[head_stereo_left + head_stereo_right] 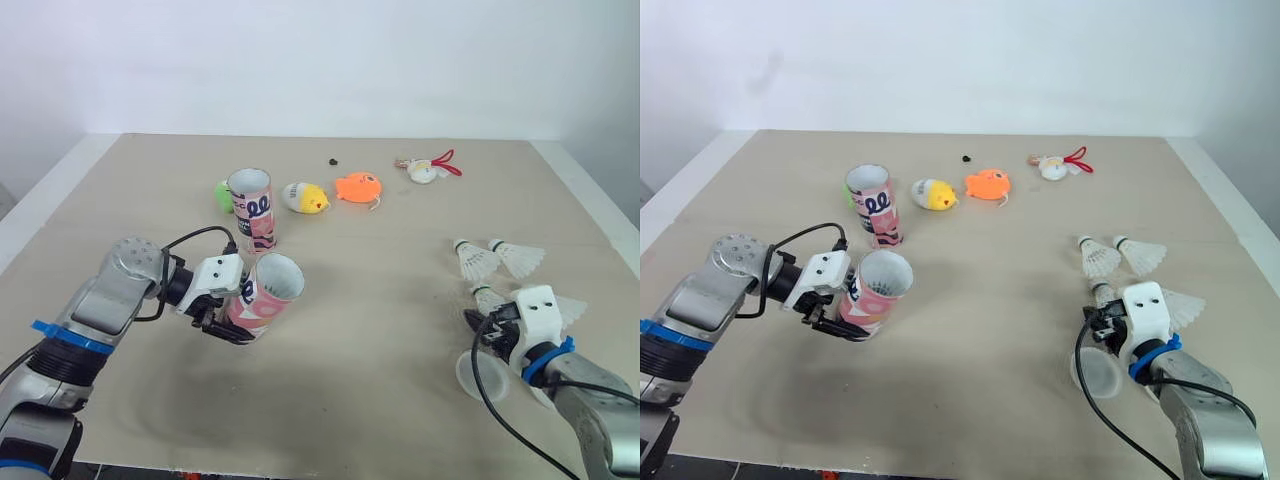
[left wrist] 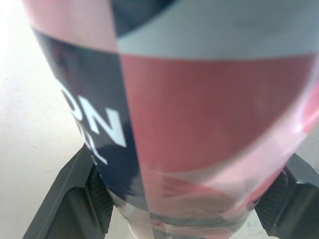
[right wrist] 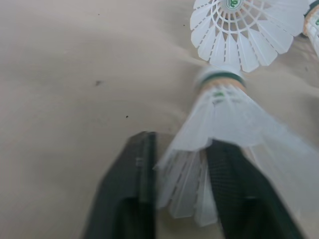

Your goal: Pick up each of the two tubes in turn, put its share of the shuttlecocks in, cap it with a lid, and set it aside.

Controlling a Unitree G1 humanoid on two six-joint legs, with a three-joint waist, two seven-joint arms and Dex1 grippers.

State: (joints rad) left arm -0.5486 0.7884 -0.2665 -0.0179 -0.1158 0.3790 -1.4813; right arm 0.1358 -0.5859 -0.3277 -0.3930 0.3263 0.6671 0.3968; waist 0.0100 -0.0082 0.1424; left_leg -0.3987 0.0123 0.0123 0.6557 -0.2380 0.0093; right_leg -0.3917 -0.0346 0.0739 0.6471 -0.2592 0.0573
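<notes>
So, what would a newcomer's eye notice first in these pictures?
First the pink tube, tilted, open mouth up, held in the left gripper at near left. At near right the right gripper grips a shuttlecock by its feathers. A bright orange toy fish lies far back.

My left gripper [image 2: 184,216] has the tube [image 2: 209,124] pinched, with one black finger [image 2: 67,199] pressed on each side of it. The tube's got red and pink panels, plus a dark navy patch with white letters. Bare tan table [image 2: 30,109] shows just beside that navy patch.
</notes>
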